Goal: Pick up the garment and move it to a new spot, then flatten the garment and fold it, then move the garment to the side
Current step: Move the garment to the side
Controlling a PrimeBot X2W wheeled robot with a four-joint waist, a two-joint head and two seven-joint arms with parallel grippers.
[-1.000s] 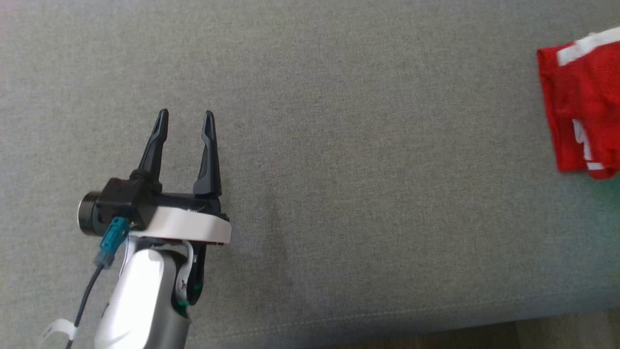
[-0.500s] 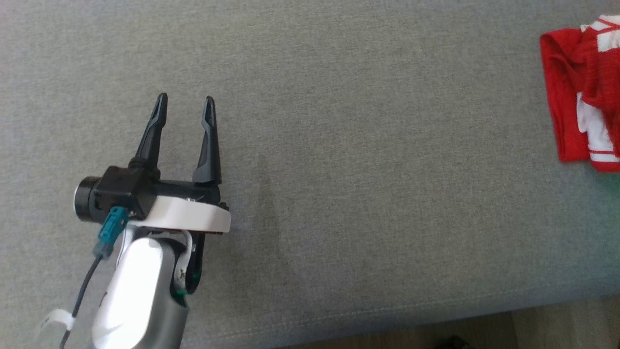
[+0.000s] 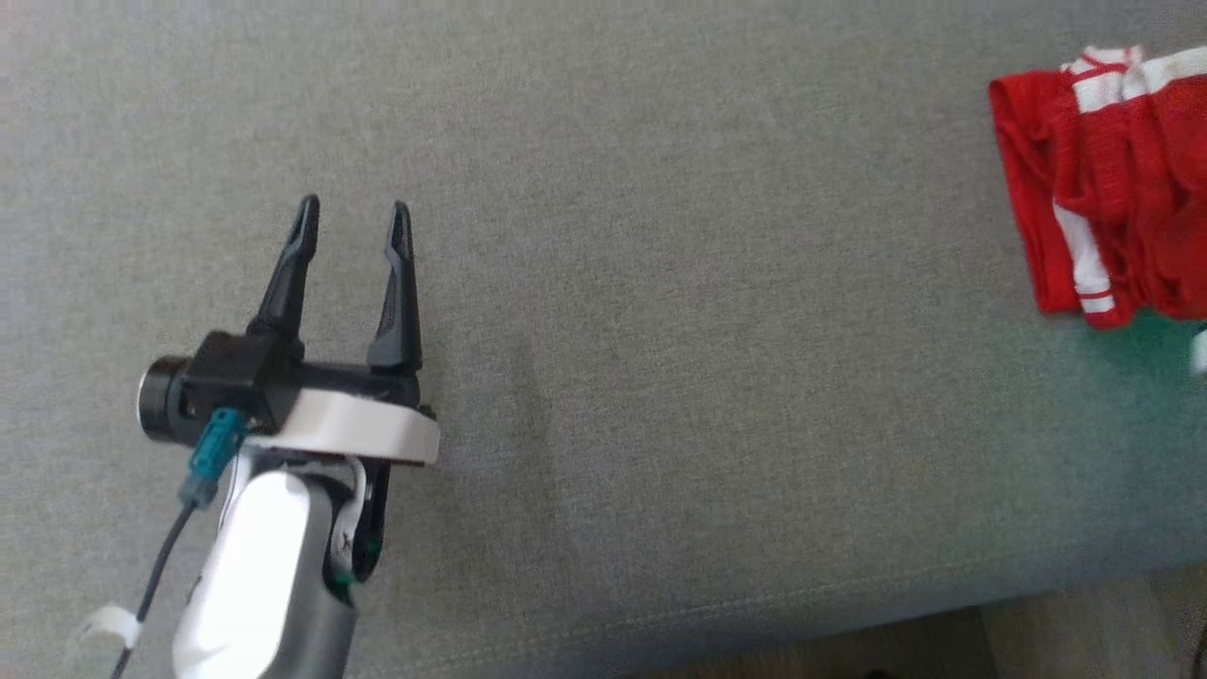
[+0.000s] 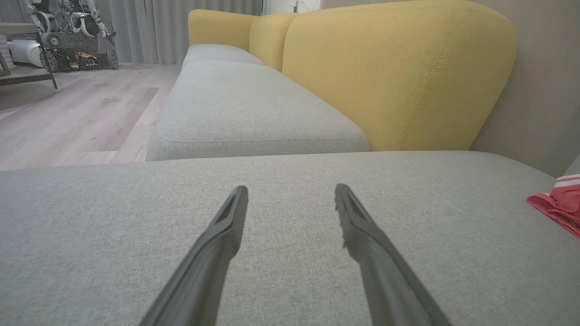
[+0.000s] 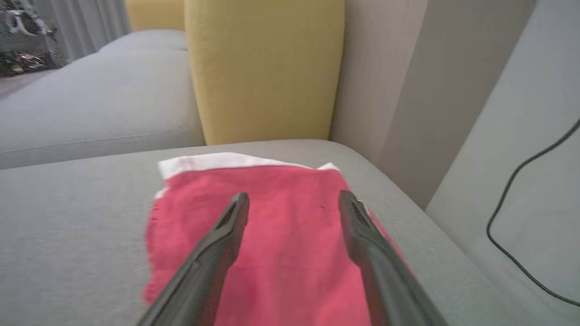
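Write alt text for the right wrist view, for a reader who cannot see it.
A red fabric garment with a white edge lies on a grey fabric sofa seat, with the right gripper poised over it, jaws open. Behind stands a yellow upholstered backrest; a thin black cable runs at the right.

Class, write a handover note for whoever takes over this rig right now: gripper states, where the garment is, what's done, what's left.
Left gripper: open, empty, over bare grey cushion.
Right gripper: open, poised above the garment, holding nothing.
Garment: red-and-white, roughly folded, lying at the cushion's right end.
Done: apparently folded and set aside.
Left: check the fold's tidiness, then back that gripper away.
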